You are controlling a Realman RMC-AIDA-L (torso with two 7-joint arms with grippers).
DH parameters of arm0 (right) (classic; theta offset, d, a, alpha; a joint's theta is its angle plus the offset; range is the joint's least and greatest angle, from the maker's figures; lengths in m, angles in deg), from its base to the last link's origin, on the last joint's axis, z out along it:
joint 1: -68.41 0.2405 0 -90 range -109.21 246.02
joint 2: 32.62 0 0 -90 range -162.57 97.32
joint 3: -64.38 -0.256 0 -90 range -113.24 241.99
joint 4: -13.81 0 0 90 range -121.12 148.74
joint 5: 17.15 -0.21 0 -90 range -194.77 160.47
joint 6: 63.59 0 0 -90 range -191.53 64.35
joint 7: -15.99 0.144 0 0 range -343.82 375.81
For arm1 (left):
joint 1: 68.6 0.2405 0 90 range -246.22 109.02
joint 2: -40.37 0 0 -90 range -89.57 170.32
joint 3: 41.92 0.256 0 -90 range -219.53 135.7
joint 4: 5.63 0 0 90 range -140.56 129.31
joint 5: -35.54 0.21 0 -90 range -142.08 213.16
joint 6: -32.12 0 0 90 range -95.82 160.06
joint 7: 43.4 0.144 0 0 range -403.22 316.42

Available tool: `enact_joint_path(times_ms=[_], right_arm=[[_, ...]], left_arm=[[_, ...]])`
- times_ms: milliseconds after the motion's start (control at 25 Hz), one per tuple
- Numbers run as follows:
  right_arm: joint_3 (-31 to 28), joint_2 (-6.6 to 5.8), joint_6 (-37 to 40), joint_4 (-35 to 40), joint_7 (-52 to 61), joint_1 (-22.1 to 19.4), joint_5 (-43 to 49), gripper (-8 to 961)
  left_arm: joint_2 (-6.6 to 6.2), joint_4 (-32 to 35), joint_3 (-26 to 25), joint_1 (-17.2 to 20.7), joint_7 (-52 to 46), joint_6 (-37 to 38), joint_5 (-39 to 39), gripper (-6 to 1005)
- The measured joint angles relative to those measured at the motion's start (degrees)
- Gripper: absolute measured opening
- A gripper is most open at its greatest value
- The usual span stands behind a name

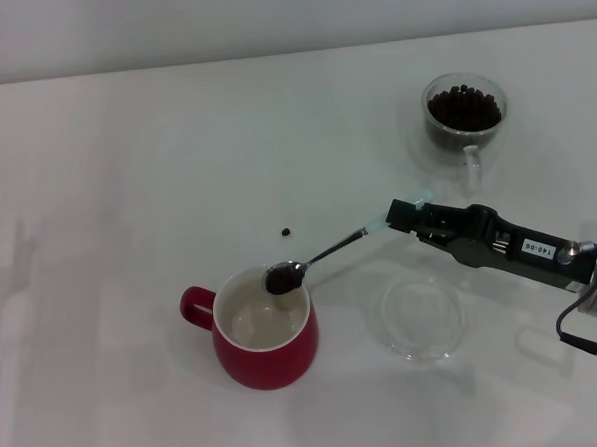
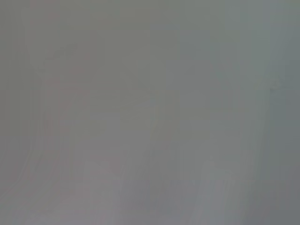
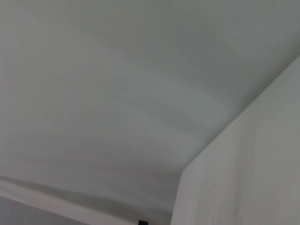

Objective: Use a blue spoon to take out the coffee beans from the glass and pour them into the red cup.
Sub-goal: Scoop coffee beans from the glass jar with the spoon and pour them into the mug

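In the head view the red cup (image 1: 264, 335) stands at the front centre, its handle to the left and its white inside showing. My right gripper (image 1: 410, 218) is shut on the pale blue handle of the blue spoon (image 1: 325, 254). The spoon's metal bowl holds dark coffee beans (image 1: 279, 279) just over the cup's far rim. The glass (image 1: 464, 115) stands at the back right, filled with coffee beans (image 1: 463, 107). The left gripper is out of view. Both wrist views show only plain pale surfaces.
One loose bean (image 1: 286, 231) lies on the white table behind the cup. A flat clear glass saucer (image 1: 422, 317) lies to the right of the cup, under my right arm.
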Motion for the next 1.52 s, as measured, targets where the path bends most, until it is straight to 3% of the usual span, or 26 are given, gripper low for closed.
enact_joint_path(times_ms=[680,1520], right_arm=[[3.65,0.01,-0.33,2.58,-6.48,0.32,-0.68,177],[3.70,0.00,0.30,2.16,-17.77,0.22,-0.76,179]], left_arm=[[0.10,0.16,0.08,-0.04,-0.05,0.02,0.13,797],[0.18,0.44,0.65,0.48,-0.04,0.16,0.63,798]])
